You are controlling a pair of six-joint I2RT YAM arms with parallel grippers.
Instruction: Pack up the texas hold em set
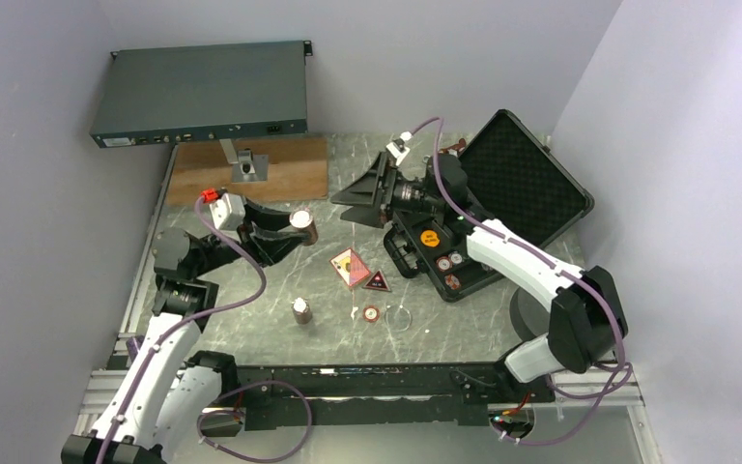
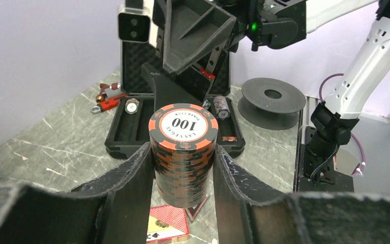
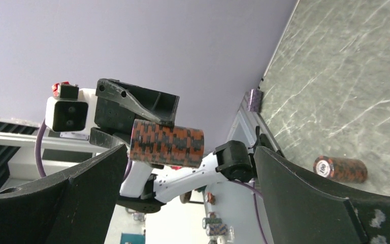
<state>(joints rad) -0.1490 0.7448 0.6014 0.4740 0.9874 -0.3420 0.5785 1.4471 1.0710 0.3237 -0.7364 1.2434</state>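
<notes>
case [image 1: 527,184] open at right rear of tabletop [image 1: 444,333], few chips [image 1: 449,260] inside | right gripper [image 1: 365,198] spread wide, empty, by case | left gripper [image 2: 183,170] clamping chip stack [image 2: 183,147] aloft, short of case | early stage, unpacked: card deck [image 1: 350,266], second stack [image 1: 300,310], triangle piece [image 1: 377,282], loose chip [image 1: 372,314]

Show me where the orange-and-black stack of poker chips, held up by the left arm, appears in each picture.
Top external: the chip stack is left of centre, gripped by the left end effector.
Left wrist: dead centre, close up, with its "100" face showing.
Right wrist: left of centre, seen sideways against the wall.
Shared landmark: the grey marbled table.
</notes>
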